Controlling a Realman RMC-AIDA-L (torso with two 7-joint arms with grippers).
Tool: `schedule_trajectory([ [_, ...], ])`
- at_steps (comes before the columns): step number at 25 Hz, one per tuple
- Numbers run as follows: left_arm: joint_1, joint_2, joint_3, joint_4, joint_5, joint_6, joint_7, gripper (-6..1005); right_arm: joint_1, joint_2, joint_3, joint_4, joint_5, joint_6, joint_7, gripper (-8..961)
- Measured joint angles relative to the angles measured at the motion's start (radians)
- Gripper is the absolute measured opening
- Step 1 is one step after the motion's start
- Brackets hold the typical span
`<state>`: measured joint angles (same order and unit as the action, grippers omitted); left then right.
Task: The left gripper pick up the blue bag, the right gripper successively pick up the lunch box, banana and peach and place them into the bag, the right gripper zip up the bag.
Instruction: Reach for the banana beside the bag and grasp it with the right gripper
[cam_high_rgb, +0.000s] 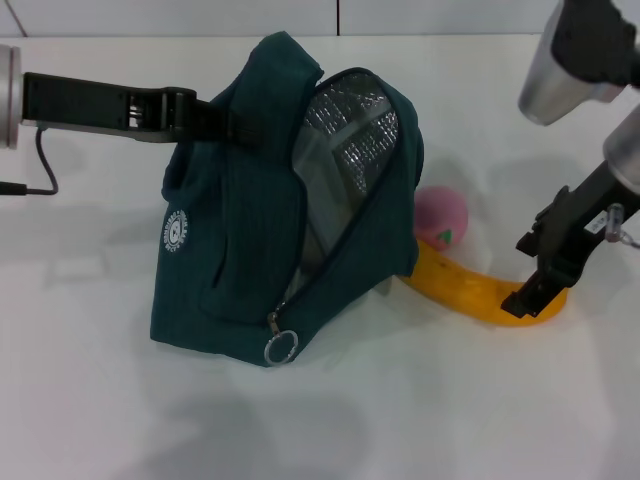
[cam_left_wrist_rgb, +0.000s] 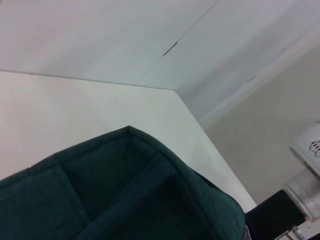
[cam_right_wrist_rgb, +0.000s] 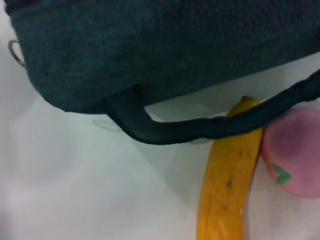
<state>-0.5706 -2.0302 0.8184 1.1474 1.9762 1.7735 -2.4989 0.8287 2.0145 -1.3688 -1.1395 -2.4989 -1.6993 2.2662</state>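
Reaching down, the right hand (cam_high_rgb: 527, 301) is open above the banana (cam_high_rgb: 470, 291); left hand's grip unclear.

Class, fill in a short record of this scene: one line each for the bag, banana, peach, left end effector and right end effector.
bag: on the table, unzipped, foil lining showing
banana: on the table beside the bag
peach: between bag and banana, touching the banana
left end effector: at the bag's top
right end effector: at the banana's far end, fingers open above it
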Motion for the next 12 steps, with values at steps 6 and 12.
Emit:
schedule_trajectory([
  [6,0.0,-0.003,0.003,0.0,0.0,0.0,0.0,43,-0.002,0.006,-0.044,0.042,0.016,0.044,-0.02,865],
  [12,0.0,-0.004,0.004,0.0,0.0,0.0,0.0,43,-0.004,0.008,-0.101,0.051,0.03,0.093,-0.032,865],
])
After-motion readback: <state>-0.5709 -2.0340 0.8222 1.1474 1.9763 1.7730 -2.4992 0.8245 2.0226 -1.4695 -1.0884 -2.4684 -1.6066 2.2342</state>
